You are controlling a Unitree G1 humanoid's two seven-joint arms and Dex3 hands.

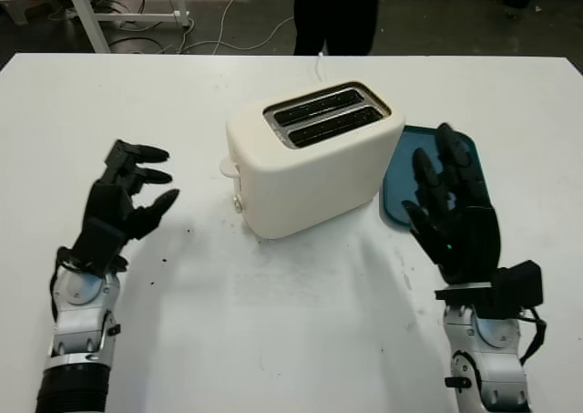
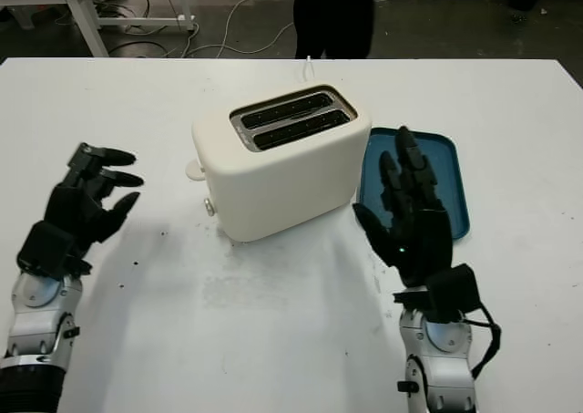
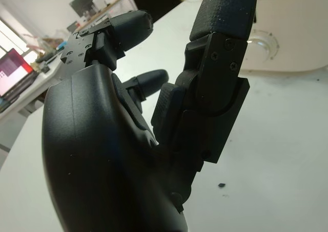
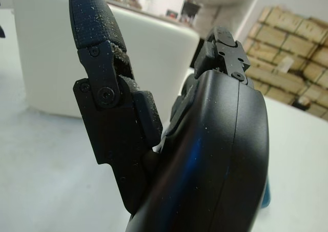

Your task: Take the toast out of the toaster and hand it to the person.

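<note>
Left hand (image 1: 127, 199) held above the white table (image 1: 291, 340) at the near left, empty, nothing in its grasp, well apart from the toaster. Right hand (image 1: 451, 208) raised at the near right, also empty, palm toward the toaster, over the near edge of a blue tray (image 2: 451, 171). Cream toaster (image 1: 310, 158) stands mid-table between the hands, tray just beside it on the right. Two top slots (image 1: 323, 117) look dark; cannot tell if toast is inside. Person (image 1: 335, 12) in a light top and dark trousers stands past the far table edge.
</note>
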